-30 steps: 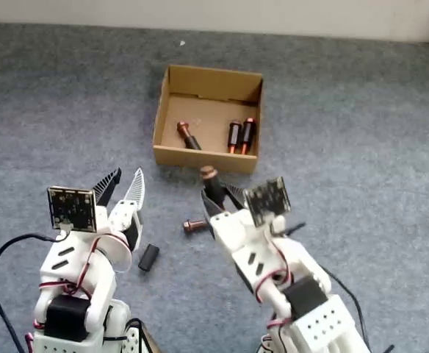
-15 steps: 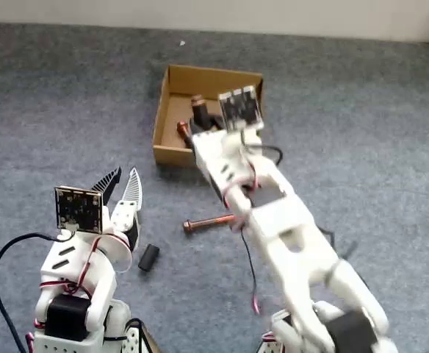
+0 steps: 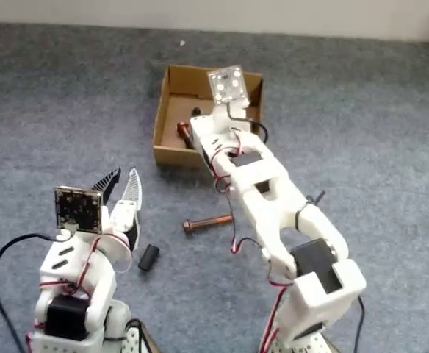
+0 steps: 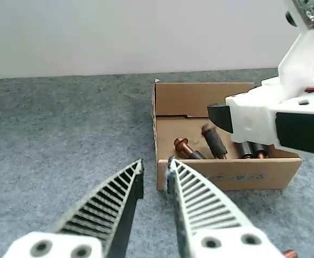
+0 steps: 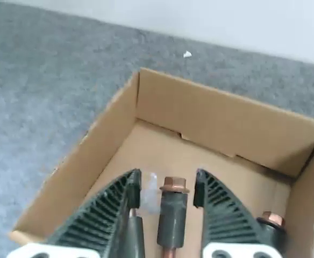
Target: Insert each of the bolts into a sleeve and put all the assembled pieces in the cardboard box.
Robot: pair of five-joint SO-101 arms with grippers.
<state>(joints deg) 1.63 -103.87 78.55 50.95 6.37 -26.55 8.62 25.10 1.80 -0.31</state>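
Right hand [image 5: 167, 177] wide over cardboard box [image 5: 227, 123]; left hand [image 4: 155, 163] narrowly parted, near bolt [image 3: 208, 222]

four assembled pieces down in the cardboard box [image 3: 172, 156]: left piece [image 4: 186, 149] near the box's left wall, middle piece [image 5: 170, 215] on the box floor, right under the right gripper [image 5: 165, 185] and between its spread jaws, right pair [image 4: 248, 150] along the box's right wall. loose bolt [image 3: 207, 222] on the carpet [image 3: 361, 110] just in front of the box. lone sleeve [image 3: 149, 257] further front and left. left gripper [image 3: 126, 173] front-left of the box.
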